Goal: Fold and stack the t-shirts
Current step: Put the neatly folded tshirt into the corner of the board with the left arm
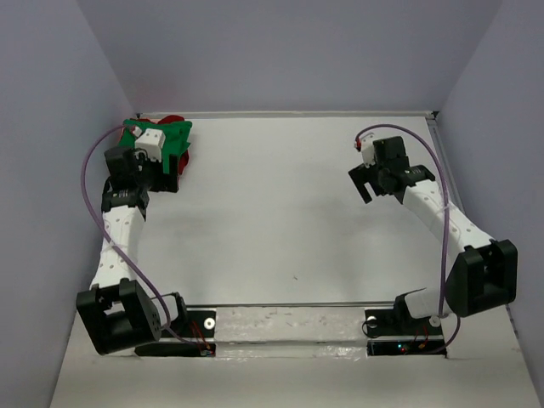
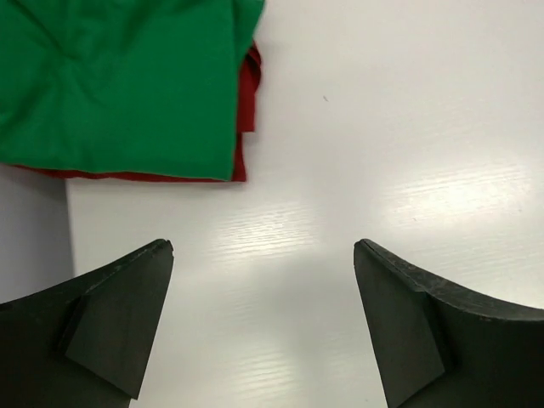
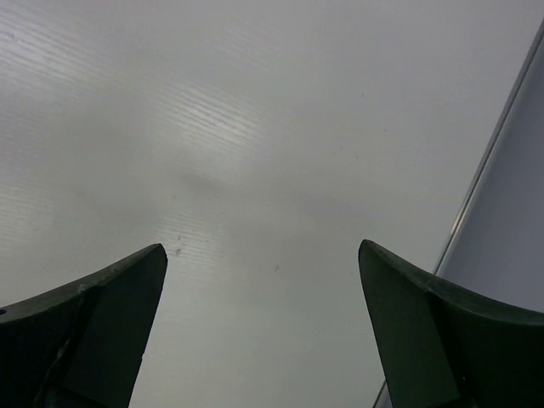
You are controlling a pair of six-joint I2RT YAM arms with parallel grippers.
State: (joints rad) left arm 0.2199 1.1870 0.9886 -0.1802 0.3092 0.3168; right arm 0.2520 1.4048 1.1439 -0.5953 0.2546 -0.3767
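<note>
Two limp t-shirts at ten o'clock, green t-shirt (image 2: 119,85) atop red t-shirt (image 2: 248,93); probably best pinched at folded edges; left gripper (image 2: 263,323), right gripper (image 3: 263,323) both spread, empty.

1. This looks like a robotics lab cell: plain pale walls (image 1: 289,51) box in a white worktop (image 1: 280,221) at 9, 12 and 3 o'clock.
2. The left arm (image 1: 115,246) and right arm (image 1: 442,212) are bolted at its 6 o'clock edge, trailing exposed purple cables (image 1: 83,174).

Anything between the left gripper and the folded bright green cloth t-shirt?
Left wrist view: bare white tabletop, then a sliver of deep red cloth t-shirt.
</note>
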